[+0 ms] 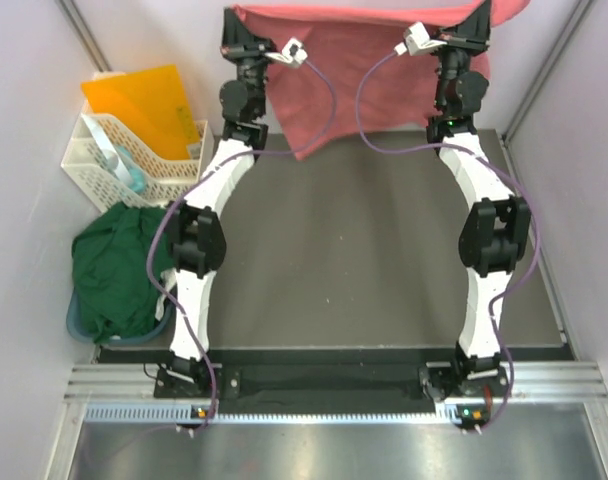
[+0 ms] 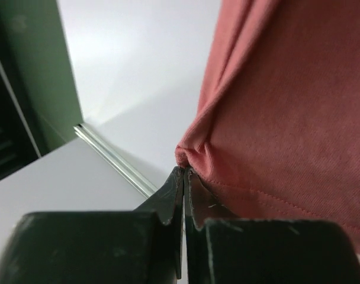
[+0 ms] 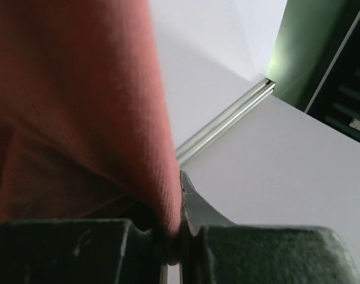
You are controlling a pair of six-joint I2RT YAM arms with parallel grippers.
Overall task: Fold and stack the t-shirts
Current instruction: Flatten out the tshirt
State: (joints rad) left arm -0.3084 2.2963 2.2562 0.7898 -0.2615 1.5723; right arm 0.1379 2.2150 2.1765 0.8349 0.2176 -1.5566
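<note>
Left claw (image 2: 183, 176) is pinched shut on an edge of the salmon-pink t-shirt (image 2: 286, 118). The cloth bunches up right at the tips, and a stitched hem runs along just below the bunch. Right claw (image 3: 179, 198) is the same deal, squeezed together on a fold of that pink shirt, which fills the left side of its wrist view. From the top camera, both arms reach to the far end of the tabletop (image 1: 364, 260) with the claws up high and well apart. The pink shirt is spread between them and hangs down like a curtain. Its lower edge droops to a point nearer the left arm, down around the far edge of the tabletop, though I can't tell if it actually touches. The dark green t-shirt (image 1: 114, 265) is a crumpled heap off the left side, just beside the left arm's elbow, sitting in what looks like a bluish tub (image 1: 76, 322). Just behind that is a white plastic basket (image 1: 79, 160) with an orange folder (image 1: 139, 100) leaning in it.
</note>
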